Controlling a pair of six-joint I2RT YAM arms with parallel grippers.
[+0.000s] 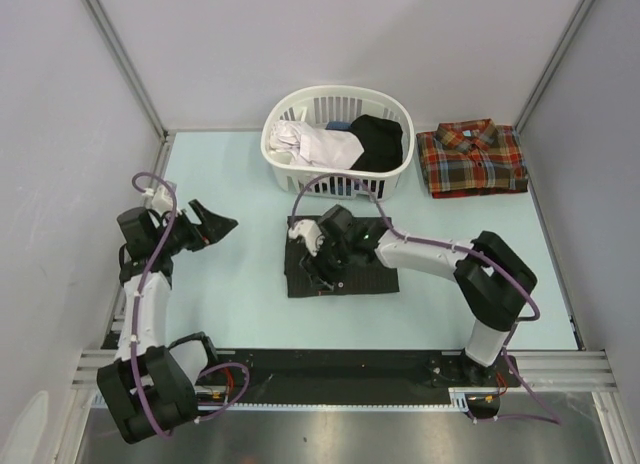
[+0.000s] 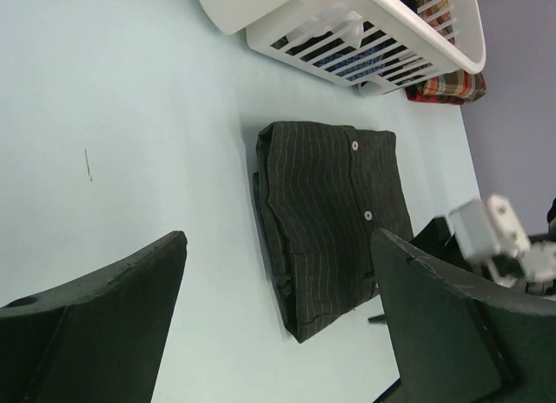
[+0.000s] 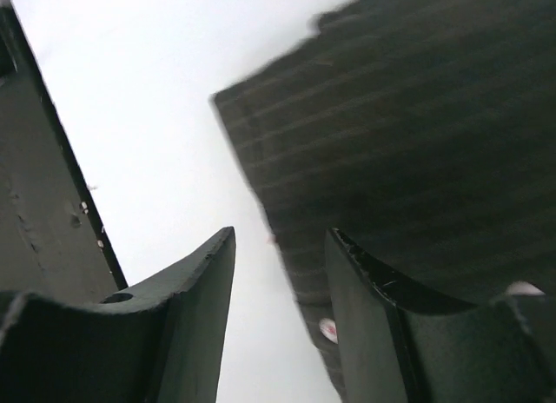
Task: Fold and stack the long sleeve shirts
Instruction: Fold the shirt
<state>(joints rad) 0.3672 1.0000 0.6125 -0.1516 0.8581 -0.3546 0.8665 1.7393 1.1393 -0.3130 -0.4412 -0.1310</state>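
Now, the left claw (image 1: 222, 231) hangs above the pale blue table (image 1: 240, 294). Its 2 fingers are spread wide and hold nothing. It is well apart from the clothes.

A bit closer to the arm bases, the right claw (image 1: 316, 256) sits low over the left end of the black shirt (image 1: 352, 282). Its fingers are apart too, with nothing pinched between them. Only table and the shirt's edge show in the gap.

The black shirt lies in the middle of the table. It is folded into a neat block, with thin pale stripes and small white buttons on top. The fold looks finished to me, so the next job is likely to stack it.

To do that well, I think each claw should grab 1 side and pinch all the layers at once. Then lift it flat and slowly, so the fold does not fall open.

Farther back stands a white basket (image 1: 335, 88) with more clothes inside. Just to its right, the plaid shirt (image 1: 472, 160) lies folded. That is likely where the black one should land, edges matched up.
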